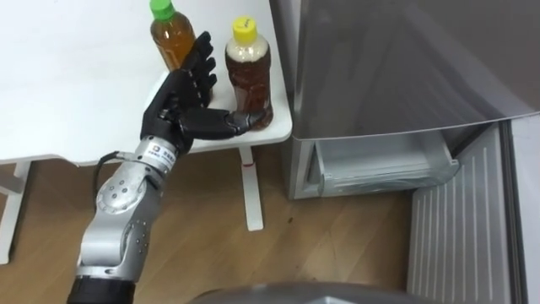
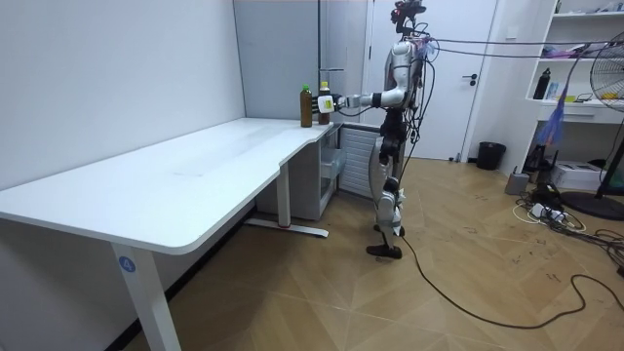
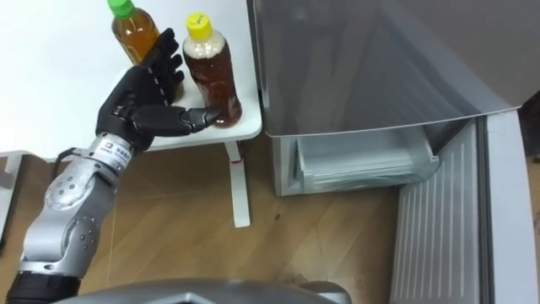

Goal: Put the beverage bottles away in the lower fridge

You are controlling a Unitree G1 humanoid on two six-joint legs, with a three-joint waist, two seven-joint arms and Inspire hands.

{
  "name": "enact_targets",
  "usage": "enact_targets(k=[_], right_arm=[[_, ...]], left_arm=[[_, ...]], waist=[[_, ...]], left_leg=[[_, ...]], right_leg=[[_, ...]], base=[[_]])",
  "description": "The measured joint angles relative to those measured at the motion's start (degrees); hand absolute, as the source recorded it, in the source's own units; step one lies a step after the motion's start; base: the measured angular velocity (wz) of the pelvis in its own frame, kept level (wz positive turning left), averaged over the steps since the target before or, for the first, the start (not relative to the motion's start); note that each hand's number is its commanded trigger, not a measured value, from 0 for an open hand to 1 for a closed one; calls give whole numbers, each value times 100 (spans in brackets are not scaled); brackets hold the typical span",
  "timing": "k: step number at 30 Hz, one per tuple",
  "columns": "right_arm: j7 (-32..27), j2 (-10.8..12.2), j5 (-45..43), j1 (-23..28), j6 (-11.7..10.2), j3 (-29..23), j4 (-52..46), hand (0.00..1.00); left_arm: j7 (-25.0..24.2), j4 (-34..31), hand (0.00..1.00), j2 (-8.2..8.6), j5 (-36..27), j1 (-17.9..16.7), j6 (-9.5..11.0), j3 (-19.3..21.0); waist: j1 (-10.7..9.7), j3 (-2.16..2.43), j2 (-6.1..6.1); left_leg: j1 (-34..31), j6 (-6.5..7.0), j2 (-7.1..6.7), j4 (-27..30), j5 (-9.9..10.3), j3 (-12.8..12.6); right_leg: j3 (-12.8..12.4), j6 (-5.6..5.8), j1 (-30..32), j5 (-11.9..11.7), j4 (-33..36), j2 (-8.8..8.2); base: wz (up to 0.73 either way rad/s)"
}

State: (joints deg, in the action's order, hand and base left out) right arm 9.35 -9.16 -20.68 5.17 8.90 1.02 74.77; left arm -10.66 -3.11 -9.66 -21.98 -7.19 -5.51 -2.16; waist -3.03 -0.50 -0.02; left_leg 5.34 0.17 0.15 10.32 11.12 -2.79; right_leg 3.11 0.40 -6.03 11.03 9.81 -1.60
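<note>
The yellow-capped bottle (image 1: 249, 76) stands upright on the right front corner of the white table (image 1: 67, 84), close to the edge. The green-capped bottle (image 1: 171, 34) stands at about ten o'clock from it, a little apart. Both hold brown tea almost to the neck, so I judge them fairly heavy for their size, with the weight carried low. The walls look like thin clear plastic: smooth, a bit slippery, and likely to give under a hard squeeze, though not fragile.

Each bottle's long axis runs straight up, cap at the top and base flat on the table. The best place to take hold seems to be the middle of the body, around the label band and below the shoulder, where the sides are straightest.

The left hand (image 1: 181, 105) is spread wide and holds nothing. Its fingers point up along the nine o'clock side of the yellow-capped bottle, between the two bottles. The thumb reaches across low in front, with its tip at or touching the bottle near its base.

The fridge (image 1: 396, 59) stands at three o'clock from the table corner. Its lower drawer (image 1: 380, 165) is pulled open at about four o'clock from the bottle, well below table height. In the room view the robot stands at the table's end, facing the bottles.
</note>
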Motion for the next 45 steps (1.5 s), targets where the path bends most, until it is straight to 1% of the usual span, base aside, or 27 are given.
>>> enact_targets(k=[3, 4, 6, 9, 13, 18, 25, 36, 42, 44, 45], right_arm=[[22, 0, -14, 91, 10, 0, -96, 0], [63, 1, -42, 108, 50, -2, -123, 0], [158, 3, -143, 105, 87, -1, -120, 0], [207, 13, -251, 101, 115, -9, -119, 0], [207, 14, -264, 95, 137, -9, -136, 0], [213, 13, -351, 102, 257, -18, -141, 0], [215, 22, -457, 116, 303, -18, -137, 0], [209, 25, -456, 114, 315, -16, -137, 0], [191, 26, -434, 118, 322, -2, -137, 0], [190, 25, -433, 103, 322, -1, -133, 0], [186, 25, -433, 78, 321, -1, -118, 0]], left_arm=[[102, 98, 0, 0, 5, 114, -61, 25], [123, 99, 0, 0, 2, 141, -61, 66], [132, 107, 0, -8, -102, 176, -60, 153], [144, 312, 0, -16, -330, 428, -60, 251], [181, 340, 0, -25, -626, 557, -60, 379], [259, 340, 0, -56, -631, 701, -89, 426], [275, 340, 0, -60, -662, 880, -89, 433], [275, 340, 0, -60, -662, 896, -89, 433], [274, 340, 0, -59, -662, 896, -89, 414], [271, 340, 0, -60, -662, 896, -90, 409], [263, 340, 0, -60, -661, 897, -89, 401]], waist=[[-56, -15, 27], [-77, -18, 32], [-148, -16, 34], [-148, -19, 28], [-159, -12, 25], [-171, -11, 17], [-175, 10, 50], [-193, 23, 82], [-197, 10, 140], [-209, 9, 139], [-221, -1, 128]], left_leg=[[-8, -1, 6, -20, 1, -25], [-13, -1, 6, -36, 1, -28], [-10, -1, 7, -38, 1, -29], [-29, -1, 7, -26, 0, -49], [-61, -1, 6, 17, 1, -72], [-78, -1, 8, 23, 1, -71], [-68, -1, 10, 39, 1, -71], [-47, -1, 10, 48, 1, -78], [-36, -2, 15, 5, 2, -78], [-35, -1, 15, 4, 2, -78], [-37, -1, 15, 5, 2, -78]], right_leg=[[-15, 0, 41, 0, 5, 3], [-21, 0, 49, 0, 22, 4], [-37, -2, 72, 4, 62, 8], [-99, -4, 125, 16, 105, 12], [-146, -4, 143, 16, 105, 16], [-144, -4, 157, 16, 97, 18], [-139, -5, 135, 15, 100, 17], [-147, -6, 123, 14, 101, 18], [-168, -6, 131, 14, 107, 30], [-174, -6, 130, 14, 120, 31], [-175, -6, 128, 14, 117, 31]], base=[[-4], [-4], [-3], [-8], [-3], [0], [0], [0], [0], [0], [0]])
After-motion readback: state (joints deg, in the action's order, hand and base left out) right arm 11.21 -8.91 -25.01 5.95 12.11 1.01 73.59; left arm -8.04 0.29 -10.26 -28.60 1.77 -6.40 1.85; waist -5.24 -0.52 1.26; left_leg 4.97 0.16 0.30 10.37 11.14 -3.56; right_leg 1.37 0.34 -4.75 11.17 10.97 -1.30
